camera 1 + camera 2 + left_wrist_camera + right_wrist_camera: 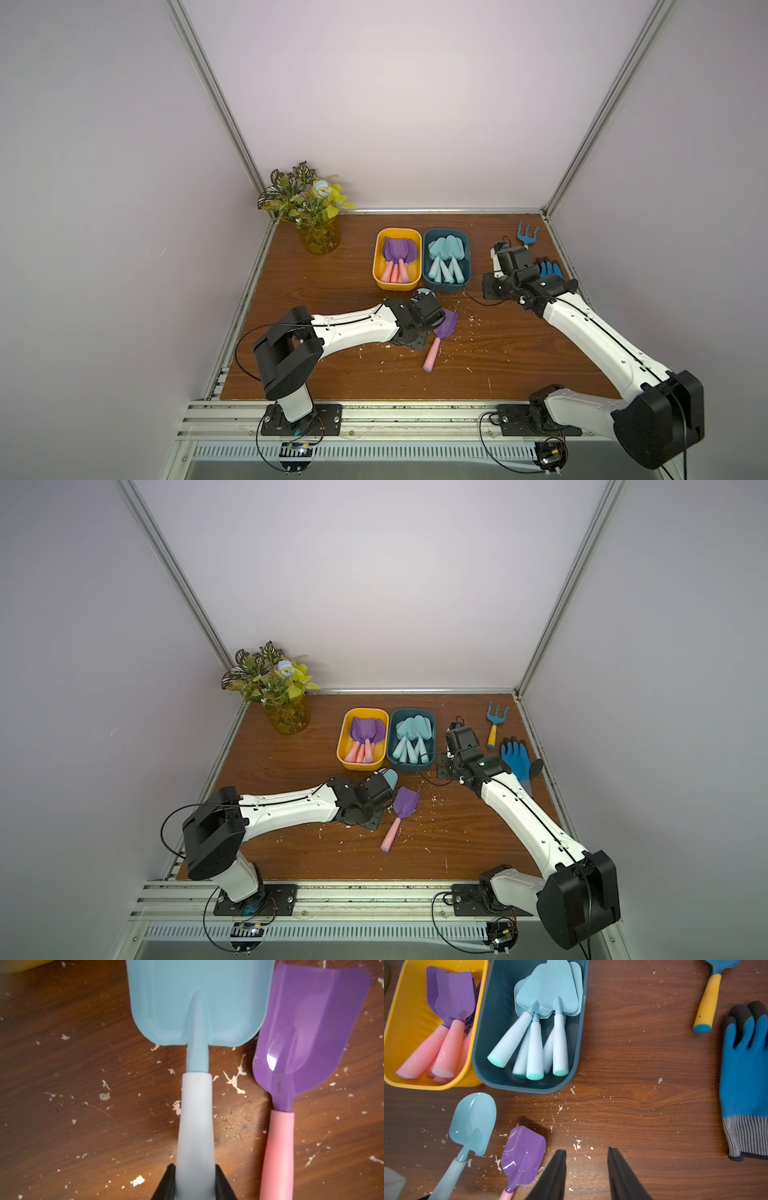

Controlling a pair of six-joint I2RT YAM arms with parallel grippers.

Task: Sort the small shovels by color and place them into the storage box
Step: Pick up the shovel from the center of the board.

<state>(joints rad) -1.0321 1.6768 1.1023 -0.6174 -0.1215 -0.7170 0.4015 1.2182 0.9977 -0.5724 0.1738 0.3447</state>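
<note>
My left gripper (195,1168) is shut on the pale handle of a light-blue shovel (199,1001). Its blade (424,293) peeks out past the wrist, just in front of the yellow storage box (377,266). Right beside it a purple shovel (447,324) with a pink handle lies flat on the table, its blade (311,1026) near the blue one. The yellow box holds several purple shovels (454,997). The teal storage box (425,259) holds several light-blue ones (550,999). My right gripper (586,1150) is open and empty above bare table, right of the teal box.
A blue rake with a yellow handle (527,237) and a blue glove (549,268) lie at the back right, close to the right arm. A yellow vase of plants (318,239) stands at the back left. White flakes litter the wooden table (519,357).
</note>
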